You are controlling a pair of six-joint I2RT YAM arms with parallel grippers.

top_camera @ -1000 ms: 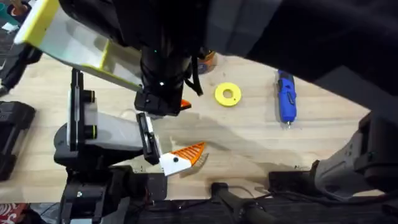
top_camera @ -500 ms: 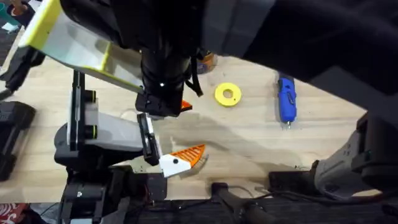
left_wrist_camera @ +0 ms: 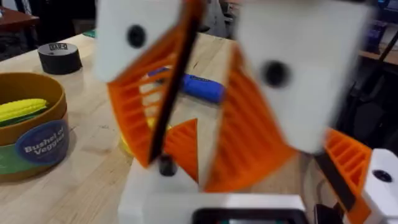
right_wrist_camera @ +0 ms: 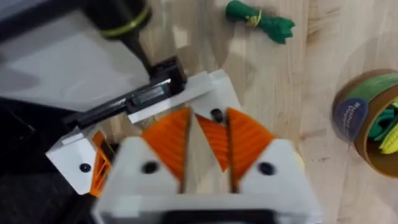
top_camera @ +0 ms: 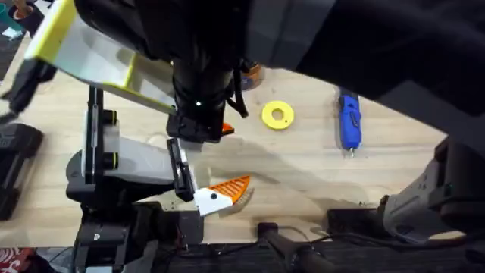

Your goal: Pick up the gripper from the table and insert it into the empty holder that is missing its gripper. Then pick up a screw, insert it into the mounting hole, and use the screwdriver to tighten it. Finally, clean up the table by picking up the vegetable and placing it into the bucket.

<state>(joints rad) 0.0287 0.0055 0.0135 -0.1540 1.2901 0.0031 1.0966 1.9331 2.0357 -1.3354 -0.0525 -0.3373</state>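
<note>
Light wood-grain desk [top_camera: 303,163], evenly lit, soft shadows across the middle. Dark floor beyond its far edge. Dim room behind, with another wooden table [left_wrist_camera: 13,17].

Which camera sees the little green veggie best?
The right wrist view: the vegetable lies whole and uncovered on the bare wooden table. In the overhead and left wrist views I can't make it out.

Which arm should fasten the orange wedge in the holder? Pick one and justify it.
Right. The right gripper is open and sits just over the filled white holder on the left arm, which only needs to hold steady.
</note>
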